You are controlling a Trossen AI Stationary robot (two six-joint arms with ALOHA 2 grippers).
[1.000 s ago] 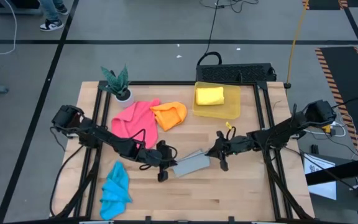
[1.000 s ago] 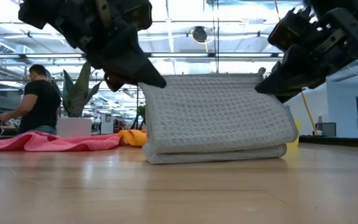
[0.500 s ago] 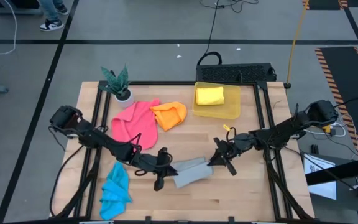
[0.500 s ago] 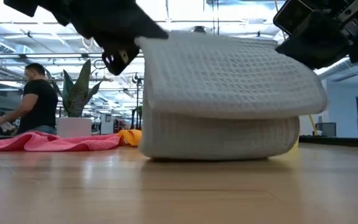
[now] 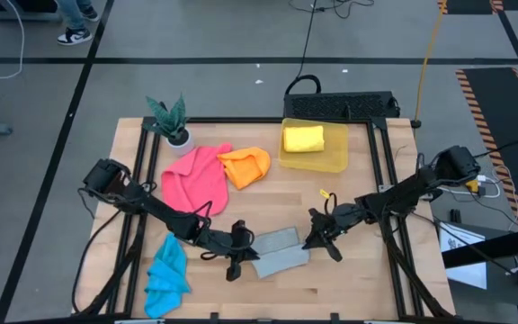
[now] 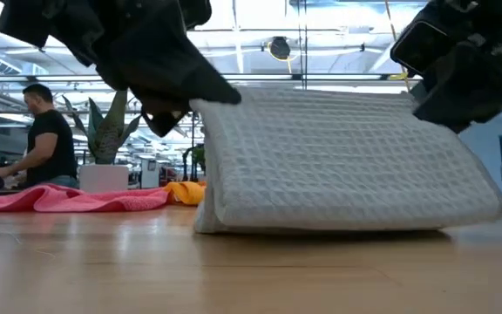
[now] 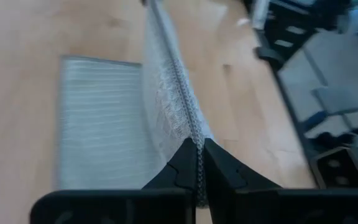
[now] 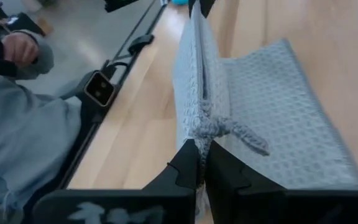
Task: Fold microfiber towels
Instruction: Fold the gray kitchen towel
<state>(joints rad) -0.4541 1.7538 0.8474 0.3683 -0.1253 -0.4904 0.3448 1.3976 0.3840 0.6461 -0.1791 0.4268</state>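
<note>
Two grippers hold the grey towel (image 5: 277,250) near the front middle of the wooden counter (image 5: 367,279): the left gripper (image 5: 238,256) has its fingers (image 7: 188,163) clamped together on the towel's left end, and the right gripper (image 5: 317,237) has its fingers (image 8: 191,163) pinched shut on the right end. From table height the waffle-textured grey towel (image 6: 338,161) is folded over on itself, its lower layer lying on the counter and the upper layer held up at both ends by the left gripper (image 6: 200,94) and the right gripper (image 6: 425,103). Both wrist views show a thin edge of the cloth running straight out from between the closed fingers, with the rest of the towel lying flat beside it. Behind, the pink towel (image 5: 194,175) lies spread out, touching the orange towel (image 5: 245,166) on its right. A bright blue towel (image 5: 166,267) sits crumpled at the front left. The yellow towel (image 5: 303,139) lies folded inside the translucent yellow bin (image 5: 335,157) at the back. A small potted plant (image 5: 171,121) stands at the back left corner. Beyond the counter a person (image 6: 46,135) in a dark shirt shows in the room.
</note>
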